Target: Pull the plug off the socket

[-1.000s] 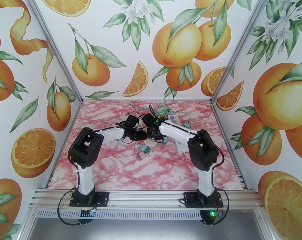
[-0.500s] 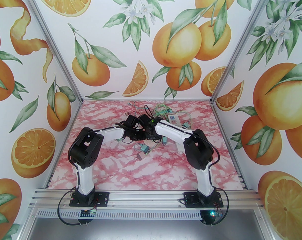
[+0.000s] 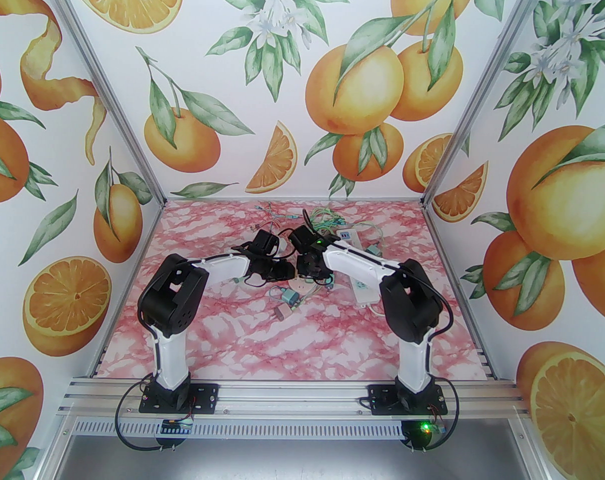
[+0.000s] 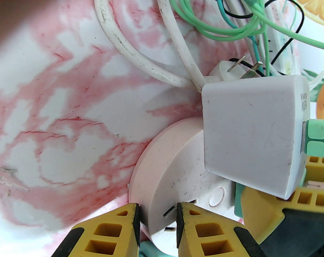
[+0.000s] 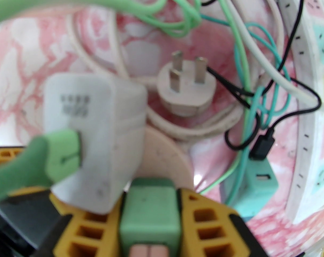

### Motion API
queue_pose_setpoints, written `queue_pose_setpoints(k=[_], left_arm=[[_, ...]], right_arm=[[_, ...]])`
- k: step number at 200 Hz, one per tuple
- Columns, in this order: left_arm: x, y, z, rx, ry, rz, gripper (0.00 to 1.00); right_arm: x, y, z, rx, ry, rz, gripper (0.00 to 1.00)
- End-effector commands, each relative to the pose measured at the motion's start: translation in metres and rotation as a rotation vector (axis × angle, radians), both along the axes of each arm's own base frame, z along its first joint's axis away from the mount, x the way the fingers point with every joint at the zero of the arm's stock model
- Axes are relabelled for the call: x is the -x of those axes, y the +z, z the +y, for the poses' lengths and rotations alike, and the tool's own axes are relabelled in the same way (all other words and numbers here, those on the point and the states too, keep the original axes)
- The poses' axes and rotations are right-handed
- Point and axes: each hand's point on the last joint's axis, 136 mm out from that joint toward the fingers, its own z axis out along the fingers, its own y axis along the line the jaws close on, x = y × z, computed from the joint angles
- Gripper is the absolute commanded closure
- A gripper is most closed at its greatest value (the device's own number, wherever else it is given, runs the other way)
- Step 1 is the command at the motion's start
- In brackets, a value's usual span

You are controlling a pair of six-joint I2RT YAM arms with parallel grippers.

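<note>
Nearest the arm bases in the top view, two loose bits sit on the pink marble table (image 3: 232, 338) — a teal adapter (image 3: 290, 298) and a small pinkish plug (image 3: 282, 312) at its 7 o'clock. Just past those, the two arms meet mid-table. The left gripper (image 4: 156, 221) is pinched onto the rim of the round pink socket (image 4: 172, 154), one yellow finger on either side of the edge. The right gripper (image 5: 150, 195) sits on the socket's 3 o'clock side in the top view and is clamped on the green plug (image 5: 148, 210). That plug is right up against the socket's face, and these shots don't settle whether its pins are in or out. At the plug's 10 o'clock in the right wrist view, a white charger block (image 5: 97, 138) stands on the socket with a green cable (image 5: 17, 167) stuck in its side. Further back, around 12, a white three-pin plug (image 5: 186, 90) lies pins-up among loops of white cord (image 4: 114, 37). To the right of the grippers at about 3 o'clock is the white power strip (image 3: 350, 238), and farthest back is a tangle of green wires (image 3: 322, 218)
</note>
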Motion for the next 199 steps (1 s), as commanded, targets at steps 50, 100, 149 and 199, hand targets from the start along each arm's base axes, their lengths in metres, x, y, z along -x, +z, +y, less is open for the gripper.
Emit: queue_pose_setpoints(k=[50,100,149,199], left_arm=[[0.061,-0.098,0.056,-0.350,-0.013,0.239,0.74],[0.063,-0.104,0.066,-0.408,-0.027,0.237,0.75],[0.065,-0.108,0.069,-0.427,-0.028,0.245,0.75],[0.063,-0.108,0.067,-0.421,-0.027,0.245,0.75]], right_arm=[[0.022,0.015,0.075,-0.017,0.182,-0.005,0.81],[0.005,0.027,0.044,-0.030,0.137,-0.020,0.81],[-0.005,0.031,0.023,-0.228,0.044,-0.005,0.82],[0.006,0.027,0.042,-0.098,0.110,-0.003,0.82]])
